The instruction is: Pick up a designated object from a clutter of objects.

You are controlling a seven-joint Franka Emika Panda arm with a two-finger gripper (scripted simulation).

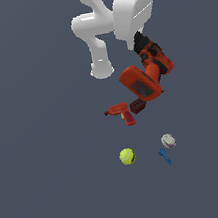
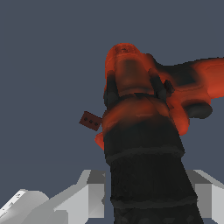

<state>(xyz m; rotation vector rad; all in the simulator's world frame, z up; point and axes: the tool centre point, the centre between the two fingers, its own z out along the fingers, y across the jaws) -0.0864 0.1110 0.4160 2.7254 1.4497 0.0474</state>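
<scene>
The large red-orange power drill (image 1: pixel 148 76) hangs in the air above the floor, with its black chuck end up in my gripper (image 1: pixel 139 42) and its broad battery base tilted down. In the wrist view the drill (image 2: pixel 144 113) fills the frame, and its black chuck sits between my grey fingers (image 2: pixel 94 192). The gripper (image 2: pixel 148 192) is shut on the drill. The rest of the clutter lies on the floor below: the smaller plain red drill (image 1: pixel 122 113), the dark red block (image 1: pixel 138 106), the tennis ball, the small white ball and the small blue piece (image 1: pixel 166 146).
The arm's white base (image 1: pixel 101 66) stands behind the clutter. The dark red block (image 2: pixel 90 120) also shows in the wrist view beside the held drill. The floor is plain dark grey.
</scene>
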